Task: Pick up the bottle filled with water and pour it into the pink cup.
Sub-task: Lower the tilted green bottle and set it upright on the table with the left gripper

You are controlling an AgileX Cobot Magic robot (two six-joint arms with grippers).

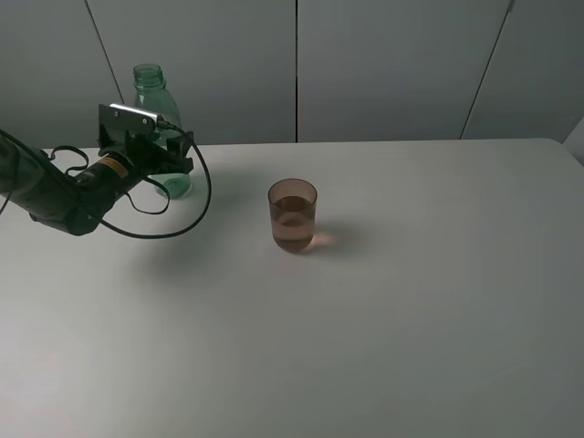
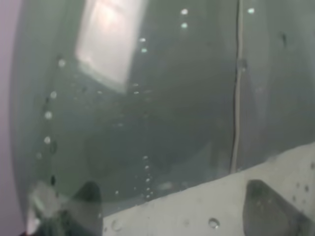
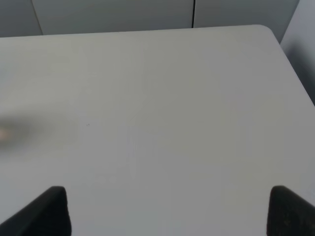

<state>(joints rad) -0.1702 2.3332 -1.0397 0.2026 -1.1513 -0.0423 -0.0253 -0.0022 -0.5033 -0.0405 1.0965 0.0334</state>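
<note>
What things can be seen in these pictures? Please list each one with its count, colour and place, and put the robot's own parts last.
bottle: one, transparent green, no cap, upright at the far left of the table, in the left claw.
pink cup: one, translucent brownish-pink, near the middle of the table, apart from the bottle; some liquid seems to be inside.
table: one, white, under everything.
wall panels: grey, behind the table.
left claw: one, black, shut on the bottle, with a black cable looping below the arm.
right claw: one, black fingertips wide apart, open above bare table.
</note>
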